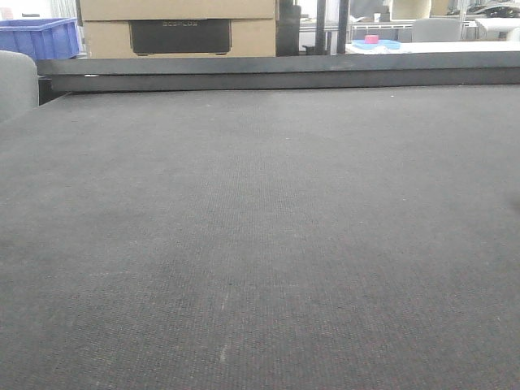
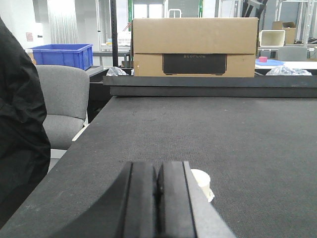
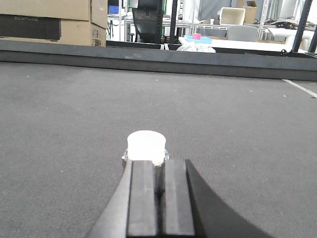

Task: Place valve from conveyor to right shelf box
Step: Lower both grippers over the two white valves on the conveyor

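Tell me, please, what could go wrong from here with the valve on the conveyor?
The right gripper is shut with the valve just beyond its tips, so advancing could shove or topple it. The left gripper, also shut, sits beside what looks like the same valve, so the arms might clash.

A cardboard box point(image 2: 195, 47) is being shown in the background, a blue crate point(image 2: 62, 55) to its left; a grey chair point(image 2: 62, 104) is being partly hidden by black fabric point(image 2: 17, 134).
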Controlling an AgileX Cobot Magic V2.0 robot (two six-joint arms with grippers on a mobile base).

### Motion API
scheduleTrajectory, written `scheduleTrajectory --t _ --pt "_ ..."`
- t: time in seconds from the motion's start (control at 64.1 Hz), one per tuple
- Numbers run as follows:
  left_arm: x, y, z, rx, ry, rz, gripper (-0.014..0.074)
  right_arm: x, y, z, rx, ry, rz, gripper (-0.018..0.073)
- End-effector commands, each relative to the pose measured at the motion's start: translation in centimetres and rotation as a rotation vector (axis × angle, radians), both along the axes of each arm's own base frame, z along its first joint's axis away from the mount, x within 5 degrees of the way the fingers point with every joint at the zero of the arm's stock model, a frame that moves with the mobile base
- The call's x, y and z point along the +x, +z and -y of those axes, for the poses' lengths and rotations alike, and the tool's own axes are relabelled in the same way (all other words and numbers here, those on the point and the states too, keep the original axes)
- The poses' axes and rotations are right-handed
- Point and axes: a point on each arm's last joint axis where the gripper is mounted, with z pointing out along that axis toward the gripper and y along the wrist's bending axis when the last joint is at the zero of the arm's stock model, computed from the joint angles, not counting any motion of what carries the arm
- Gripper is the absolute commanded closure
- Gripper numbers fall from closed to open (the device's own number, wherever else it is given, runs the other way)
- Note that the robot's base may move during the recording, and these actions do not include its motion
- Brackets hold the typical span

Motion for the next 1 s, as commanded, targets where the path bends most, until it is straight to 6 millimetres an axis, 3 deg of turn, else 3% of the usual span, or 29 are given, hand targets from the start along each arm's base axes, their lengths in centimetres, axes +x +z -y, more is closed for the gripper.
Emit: scheduleTrajectory --t 0.0,0.702,0.936,0.982 --pt "-0.1 0.3 0.0 -0.012 -0.005 0.027 0.0708 0.0 0.2 0.1 -0.007 -0.008 0.023 0.0722" --pt "-0.1 0.6 0.0 -0.009 -0.005 0.069 0.0708 0.0 0.9 0.1 -0.005 -0.017 0.098 0.0722" --pt "-0.3 1.5 0.0 -0.002 -0.006 0.155 0.0708 -0.3 2.5 0.3 0.017 -0.036 0.271 0.0722" --pt "-0.5 2.4 0.1 -0.001 -0.006 0.170 0.0708 -0.6 3.7 0.3 0.018 -0.032 0.286 0.0722"
